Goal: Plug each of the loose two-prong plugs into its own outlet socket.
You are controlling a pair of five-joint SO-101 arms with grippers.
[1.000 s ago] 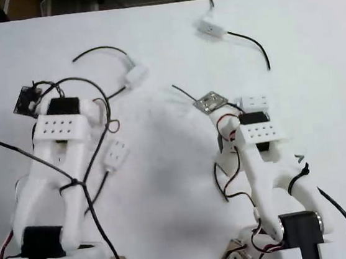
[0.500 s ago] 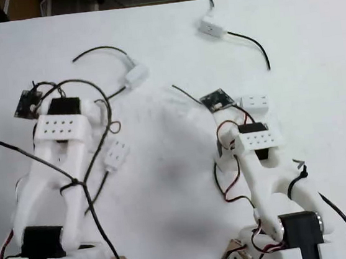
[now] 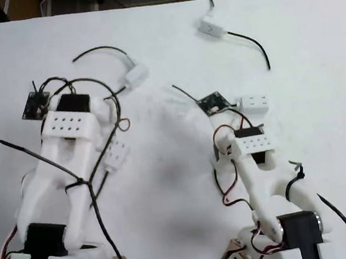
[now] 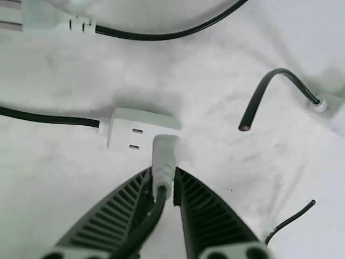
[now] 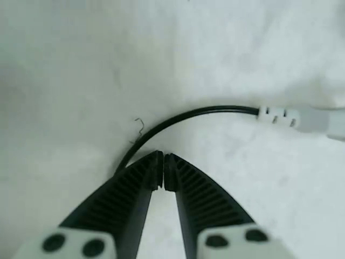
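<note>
My left gripper (image 4: 161,179) is shut on a white two-prong plug (image 4: 164,152) and its black cable. The plug's front end sits against the slotted face of a white outlet socket (image 4: 137,128) lying on the table; the prongs are hidden. In the high view this socket (image 3: 117,152) lies beside the left arm. My right gripper (image 5: 163,170) is shut with nothing seen between its fingers. It hangs just over a black cable (image 5: 183,120) that runs to a white connector (image 5: 323,121). That connector (image 3: 255,102) lies by the right arm's wrist.
Another white plug (image 3: 134,76) with a curved black cable lies behind the left arm. A further white connector (image 3: 211,27) with a cable lies at the back centre. A loose cable end (image 4: 245,127) lies beside the socket. The table is white.
The left arm has shifted a little to the right. The right arm has drawn back toward its base and its wrist has turned.
</note>
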